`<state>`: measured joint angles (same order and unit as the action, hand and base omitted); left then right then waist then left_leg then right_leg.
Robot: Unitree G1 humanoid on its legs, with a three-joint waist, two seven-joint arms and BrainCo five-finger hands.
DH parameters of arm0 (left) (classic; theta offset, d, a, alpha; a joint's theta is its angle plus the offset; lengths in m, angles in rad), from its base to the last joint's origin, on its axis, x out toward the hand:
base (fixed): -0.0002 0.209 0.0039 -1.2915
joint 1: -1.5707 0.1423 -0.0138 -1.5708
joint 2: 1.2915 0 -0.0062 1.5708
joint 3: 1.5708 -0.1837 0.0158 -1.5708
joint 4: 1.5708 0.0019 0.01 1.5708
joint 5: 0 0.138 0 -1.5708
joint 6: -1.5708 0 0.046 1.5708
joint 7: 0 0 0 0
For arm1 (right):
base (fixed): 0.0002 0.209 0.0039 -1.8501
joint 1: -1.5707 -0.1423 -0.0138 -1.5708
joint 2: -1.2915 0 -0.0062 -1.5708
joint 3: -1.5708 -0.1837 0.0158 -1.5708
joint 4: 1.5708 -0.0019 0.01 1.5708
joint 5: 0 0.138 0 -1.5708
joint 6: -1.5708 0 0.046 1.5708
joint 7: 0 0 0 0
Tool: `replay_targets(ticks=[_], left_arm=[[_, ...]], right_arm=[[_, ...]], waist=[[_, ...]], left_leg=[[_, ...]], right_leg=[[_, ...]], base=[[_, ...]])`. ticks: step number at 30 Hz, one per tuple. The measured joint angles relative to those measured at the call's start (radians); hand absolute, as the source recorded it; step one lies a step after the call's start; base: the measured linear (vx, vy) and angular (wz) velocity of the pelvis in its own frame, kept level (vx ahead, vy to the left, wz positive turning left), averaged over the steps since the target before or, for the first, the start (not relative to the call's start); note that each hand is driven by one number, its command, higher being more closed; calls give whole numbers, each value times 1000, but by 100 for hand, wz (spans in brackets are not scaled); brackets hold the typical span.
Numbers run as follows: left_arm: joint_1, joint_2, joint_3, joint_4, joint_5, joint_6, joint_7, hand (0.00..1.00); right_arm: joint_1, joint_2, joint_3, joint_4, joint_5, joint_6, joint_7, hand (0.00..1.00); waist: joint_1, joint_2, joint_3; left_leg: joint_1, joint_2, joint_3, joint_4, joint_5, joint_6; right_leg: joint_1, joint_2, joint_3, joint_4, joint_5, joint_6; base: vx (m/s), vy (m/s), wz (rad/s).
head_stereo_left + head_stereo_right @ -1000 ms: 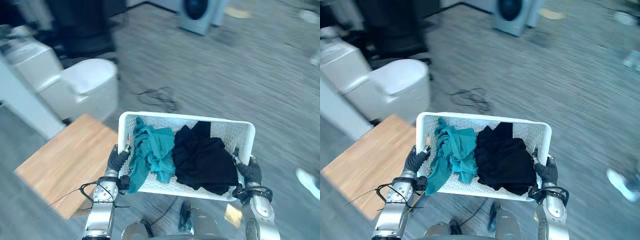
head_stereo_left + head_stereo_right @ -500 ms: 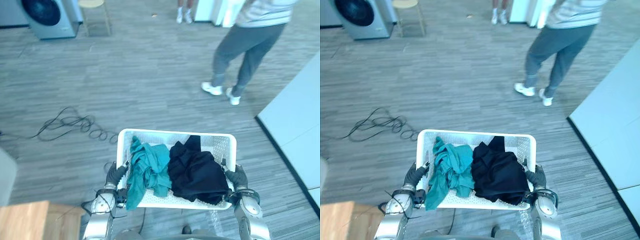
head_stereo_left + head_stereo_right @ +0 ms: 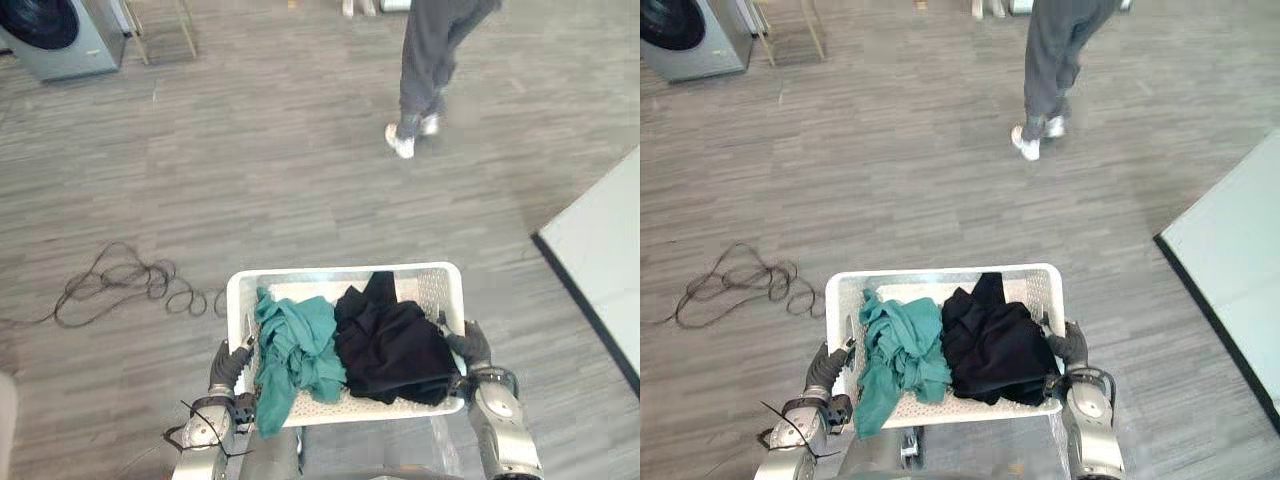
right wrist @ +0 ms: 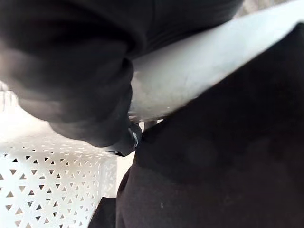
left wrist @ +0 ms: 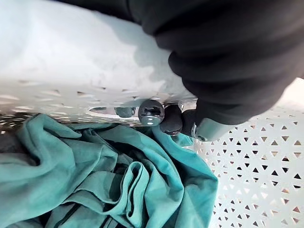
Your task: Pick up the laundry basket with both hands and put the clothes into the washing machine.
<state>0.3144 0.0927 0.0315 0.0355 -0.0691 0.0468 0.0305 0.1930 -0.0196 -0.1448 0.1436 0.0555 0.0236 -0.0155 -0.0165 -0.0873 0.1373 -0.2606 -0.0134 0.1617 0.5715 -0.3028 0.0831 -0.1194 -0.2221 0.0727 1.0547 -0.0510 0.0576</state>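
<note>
Now my left robot hand (image 3: 228, 366) and right robot hand (image 3: 470, 346) clasp the laundry basket's (image 3: 300, 275) sides, teal cloth (image 3: 295, 350) and black cloth (image 3: 395, 345) inside.

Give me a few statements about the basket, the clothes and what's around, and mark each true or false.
1. The left hand and right hand both grip the basket. True.
2. The teal clothes lie in the basket's right half. False: they lie on the left, the black clothes on the right.
3. The washing machine stands right next to the basket. False: it stands far off across the floor, ahead to the left.
4. A person's legs show beyond the basket. True.
</note>
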Motion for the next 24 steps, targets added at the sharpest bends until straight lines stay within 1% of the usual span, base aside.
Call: replay_targets(ticks=[1, 2, 3, 4, 5, 6, 7, 8, 9, 10, 11, 12, 13, 14, 15, 16, 17, 18, 19, 20, 21, 22, 23, 24], left_arm=[[2, 2, 10, -1, 0, 0, 4, 100], [2, 4, 11, -7, 0, 0, 9, 100], [2, 5, 11, -13, 0, 0, 13, 100], [1, 9, 4, -30, 1, 0, 13, 100], [-3, 10, -2, -42, 1, -2, 13, 100], [-4, 10, -6, -47, 1, -3, 12, 100], [-15, 14, -18, -59, 1, -4, 12, 100], [-20, 16, -21, -63, 1, -5, 11, 100], [-26, 17, -25, -62, 2, -7, 11, 100], [-28, 11, -34, -53, 6, -7, 11, 100], [-28, -11, -38, -38, 14, -5, 11, 100], [-31, -17, -38, -38, 14, -6, 8, 100], [-32, -22, -37, -38, 14, -6, 7, 100], [-20, -35, -25, -38, 14, -6, -3, 100], [-17, -34, -28, -37, 14, -4, -10, 100], [-17, -33, -32, -37, 14, -4, -10, 100], [-16, -33, -34, -37, 14, -4, -11, 100], [-14, -31, -28, -40, 12, -12, -12, 100], [-13, -31, -28, -44, 11, -14, -12, 100], [-14, -33, -29, -55, 11, -14, -12, 100], [-12, -33, -25, -75, 10, -18, -12, 100], [-11, -34, -22, -78, 10, -23, -12, 100], [-5, -40, -22, -80, 10, -29, -10, 100], [-3, -38, -23, -79, 11, -30, -8, 100]], right_arm=[[-2, 10, 10, -2, 0, 0, 3, 100], [-2, 18, 10, -7, 0, 0, 4, 100], [-1, 23, 10, -13, -1, -1, 6, 100], [4, 28, 5, -28, 4, -4, 11, 100], [28, 28, 2, -73, 12, -6, 14, 100], [45, 28, -2, -95, 13, -9, 15, 100], [72, 34, -8, -127, 20, -20, 11, 100], [78, 35, -10, -134, 27, -27, 8, 100], [80, 37, -14, -133, 33, -35, 7, 100], [87, 30, -16, -129, 34, -35, -4, 100], [99, 12, -18, -131, 33, -31, -8, 100], [109, 0, -18, -154, 37, -31, -7, 100], [117, -7, -16, -170, 41, -30, -8, 100], [128, -15, -2, -178, 53, -22, -9, 100], [134, -16, -2, -182, 54, -14, -19, 100], [137, -16, -2, -182, 54, -14, -26, 100], [140, -16, -2, -185, 55, -14, -32, 100], [139, -18, 8, -211, 55, -14, -39, 100], [139, -18, 8, -218, 55, -15, -41, 100], [135, -22, 8, -226, 55, -15, -46, 100], [118, -26, 10, -229, 57, -15, -47, 100], [114, -27, 11, -229, 58, -15, -48, 100], [115, -29, 11, -229, 58, -18, -48, 100], [117, -24, 11, -222, 58, -18, -49, 100]], waist=[[6, 8, 4], [10, 24, 15], [10, 29, 18], [2, 57, 25], [-9, 95, 29], [-22, 108, 23], [-39, 113, 11], [-43, 112, 9], [-54, 91, -3], [-73, 97, -10], [-83, 132, -23], [-78, 166, -19], [-79, 185, -11], [-59, 197, -4], [-36, 207, 3], [-26, 208, 4], [-19, 204, 6], [11, 180, 14], [22, 170, 14], [37, 171, 11], [62, 170, 11], [64, 171, 11], [63, 184, 0], [64, 177, -8]], left_leg=[[78, 6, 10, -39, -29, 2], [127, 9, 14, -73, -37, 0], [174, 12, 15, -112, -40, -1], [269, 25, 14, -192, -45, -7], [357, 40, 5, -274, -45, -18], [400, 44, -3, -316, -40, -30], [472, 43, -28, -372, -40, -47], [494, 38, -40, -380, -49, -62], [525, 30, -82, -379, -64, -85], [556, 44, -132, -357, -77, -102], [535, 87, -178, -234, -80, -107], [433, 124, -194, 41, -21, -113], [364, 143, -191, 198, 61, -114], [249, 180, -186, 449, 416, -152], [145, 206, -188, 647, 427, -155], [92, 211, -180, 717, 385, -147], [35, 210, -170, 760, 330, -121], [-70, 204, -99, 718, 207, -64], [-106, 204, -73, 669, 174, -63], [-151, 206, -39, 553, 136, -71], [-182, 205, 19, 283, 130, -74], [-182, 205, 37, 155, 135, -82], [-171, 201, 55, -100, 179, -119], [-174, 196, 66, -92, 264, -102]], right_leg=[[-99, 26, -14, 103, -28, -23], [-143, 38, -34, 127, -52, -34], [-182, 56, -57, 130, -83, -41], [-249, 91, -108, 85, -140, -37], [-300, 118, -185, -37, -173, -25], [-322, 122, -230, -137, -171, -23], [-326, 144, -299, -502, -120, -3], [-321, 154, -301, -641, -80, -10], [-327, 168, -275, -748, -4, -35], [-318, 198, -217, -709, 95, -66], [-315, 232, -181, -630, 59, -70], [-284, 253, -218, -569, -24, -78], [-255, 264, -238, -558, -58, -83], [-171, 288, -232, -571, -116, -95], [-68, 300, -226, -608, -145, -102], [-18, 303, -216, -630, -148, -107], [43, 300, -204, -664, -148, -108], [186, 264, -165, -765, -153, -115], [224, 250, -151, -797, -153, -115], [270, 228, -134, -833, -154, -113], [333, 185, -101, -854, -183, -79], [359, 171, -86, -856, -201, -69], [406, 158, -65, -861, -237, -48], [426, 148, -42, -855, -258, -50]], base=[[622, 154, -15], [504, 155, -44], [506, 141, -27], [624, 143, -10], [631, 132, 9], [828, 120, 45], [741, 70, 49], [921, 23, 62], [645, -45, 67], [812, -96, 82], [832, -108, 76], [987, -133, 51], [985, -118, 22], [813, -94, 1], [805, -43, -14], [808, 4, -13], [982, 32, -21], [820, 46, -26], [650, 68, -42], [765, 162, -63], [763, 200, -66], [926, 305, -60], [642, 277, -34], [985, 446, -24]])
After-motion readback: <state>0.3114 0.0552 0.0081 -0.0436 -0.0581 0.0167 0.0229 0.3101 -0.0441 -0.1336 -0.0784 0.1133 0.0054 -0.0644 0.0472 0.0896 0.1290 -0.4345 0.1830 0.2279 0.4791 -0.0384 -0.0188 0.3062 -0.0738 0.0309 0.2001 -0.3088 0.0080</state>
